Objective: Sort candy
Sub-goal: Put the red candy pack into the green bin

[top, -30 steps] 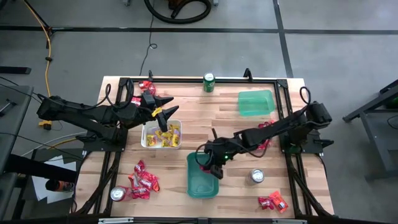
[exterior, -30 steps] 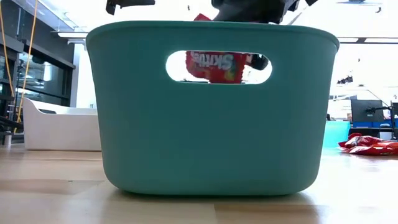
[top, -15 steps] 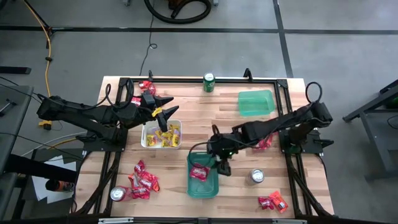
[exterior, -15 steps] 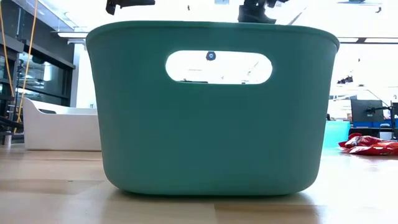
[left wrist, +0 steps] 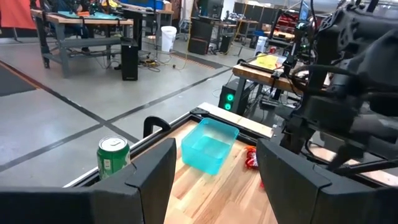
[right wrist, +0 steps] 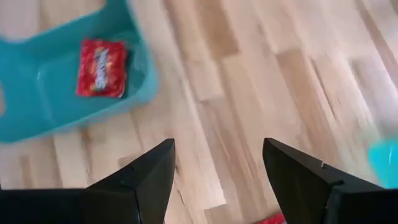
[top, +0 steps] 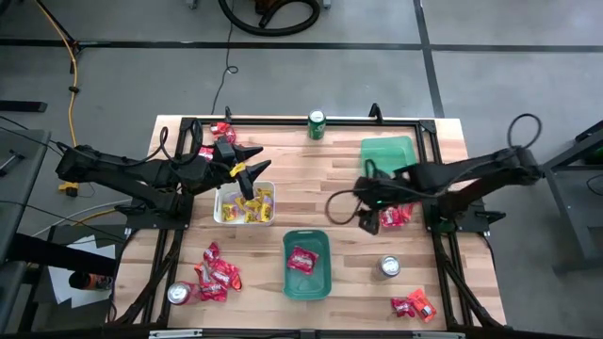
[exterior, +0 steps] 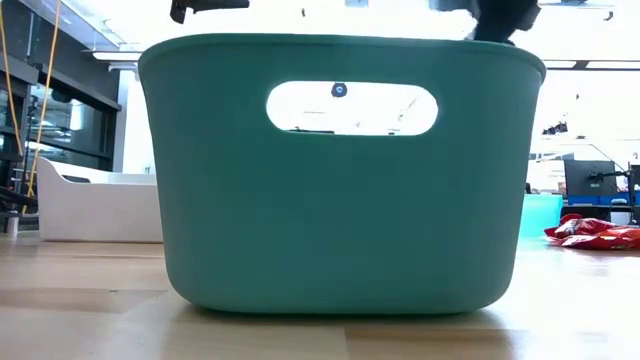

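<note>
A red candy packet (top: 303,259) lies flat on the floor of the teal bin (top: 288,275) at the table's near middle; the right wrist view shows the packet (right wrist: 101,67) in the bin (right wrist: 37,118) too. My right gripper (top: 369,218) hovers open over bare wood right of the middle, beside a small pile of red candy (top: 398,215); nothing is between its fingers (right wrist: 217,180). My left gripper (top: 247,179) waits open above the white tray (top: 219,205) that holds yellow candy (top: 256,203).
A green can (top: 317,123) stands at the far edge and a light green tray (top: 388,155) at the far right. Silver cans (top: 388,266) (top: 178,293) stand near the front. Red candy piles lie at front left (top: 217,275), front right (top: 415,305) and far left (top: 221,129).
My right gripper has opened above the teal bin and let go of the red packet, which has fallen onto the bin's floor. The gripper has then swung toward the table's right and far side, to the red candy pile there.
</note>
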Available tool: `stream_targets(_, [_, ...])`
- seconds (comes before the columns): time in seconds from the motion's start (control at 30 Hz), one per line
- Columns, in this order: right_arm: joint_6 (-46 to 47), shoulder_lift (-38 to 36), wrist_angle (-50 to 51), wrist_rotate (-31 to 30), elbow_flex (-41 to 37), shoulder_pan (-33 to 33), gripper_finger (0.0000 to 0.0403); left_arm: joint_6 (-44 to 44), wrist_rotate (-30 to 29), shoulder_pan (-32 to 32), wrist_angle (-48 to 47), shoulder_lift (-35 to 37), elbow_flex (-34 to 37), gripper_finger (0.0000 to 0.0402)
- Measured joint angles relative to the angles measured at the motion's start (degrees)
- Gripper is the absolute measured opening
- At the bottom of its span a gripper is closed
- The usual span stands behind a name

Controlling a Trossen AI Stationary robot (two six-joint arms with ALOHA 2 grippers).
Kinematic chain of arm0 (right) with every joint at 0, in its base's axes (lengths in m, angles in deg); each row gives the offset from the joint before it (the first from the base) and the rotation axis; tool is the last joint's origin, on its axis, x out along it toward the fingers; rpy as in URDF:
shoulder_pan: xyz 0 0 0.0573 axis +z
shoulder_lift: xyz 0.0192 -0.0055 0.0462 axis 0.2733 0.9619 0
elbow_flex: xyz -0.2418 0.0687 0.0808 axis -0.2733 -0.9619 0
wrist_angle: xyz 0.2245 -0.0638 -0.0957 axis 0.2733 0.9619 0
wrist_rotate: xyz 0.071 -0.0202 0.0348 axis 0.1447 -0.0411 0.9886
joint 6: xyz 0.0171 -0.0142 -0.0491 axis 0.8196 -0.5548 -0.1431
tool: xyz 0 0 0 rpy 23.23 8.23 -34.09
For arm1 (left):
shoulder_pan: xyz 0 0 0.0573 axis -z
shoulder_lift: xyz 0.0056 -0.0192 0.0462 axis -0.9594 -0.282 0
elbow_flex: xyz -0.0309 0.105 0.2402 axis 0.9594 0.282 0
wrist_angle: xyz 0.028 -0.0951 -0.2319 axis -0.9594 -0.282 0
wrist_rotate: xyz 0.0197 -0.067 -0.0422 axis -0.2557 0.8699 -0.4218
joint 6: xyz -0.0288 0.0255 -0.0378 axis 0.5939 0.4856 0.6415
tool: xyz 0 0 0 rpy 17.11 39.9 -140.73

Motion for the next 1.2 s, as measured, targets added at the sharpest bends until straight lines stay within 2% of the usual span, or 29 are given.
stream_targets(0.17, [14.69, -9.19, -7.59, -0.72, -11.42, 0.07, 0.0239, -0.89, 0.01, 0.00, 0.02, 0.00, -0.01, 0.0210])
stream_targets(0.33, [20.07, -12.55, -17.29, -0.78, -17.35, 0.04, 0.0239, 4.46, -0.11, -0.08, -2.45, -0.04, -2.66, 0.0209])
stream_targets(0.4, [20.27, -12.43, -19.49, -0.75, -17.85, 0.04, 0.0239, 5.53, -1.54, -1.50, -9.75, -0.59, -6.77, 0.0208])
stream_targets(0.5, [19.96, -11.72, -22.26, -0.75, -17.85, 0.04, 0.0239, 7.64, -3.03, -7.40, -28.35, -3.11, -15.01, 0.0203])
stream_targets(0.6, [19.94, -11.59, -23.73, -0.75, -17.85, 0.04, 0.0239, 9.93, 1.67, -18.03, -45.16, -6.78, -22.29, 0.0200])
stream_targets(0.67, [19.93, -11.55, -23.70, -0.77, -17.85, 0.02, 0.0239, 8.97, 6.22, -25.90, -52.07, -9.48, -23.78, 0.0200])
stream_targets(0.8, [20.97, -11.54, -23.69, -0.76, -17.85, 0.04, 0.0239, 7.12, 18.05, -38.43, -56.83, -14.78, -21.70, 0.0200])
stream_targets(0.9, [22.32, -11.54, -23.72, -0.77, -17.85, 0.04, 0.0239, 6.62, 22.78, -43.58, -57.00, -19.43, -17.96, 0.0200])
stream_targets(1.2, [24.37, -11.54, -26.45, -2.83, -17.85, 0.04, 0.0239, 7.38, 23.32, -46.41, -50.26, -30.91, -9.61, 0.0200])
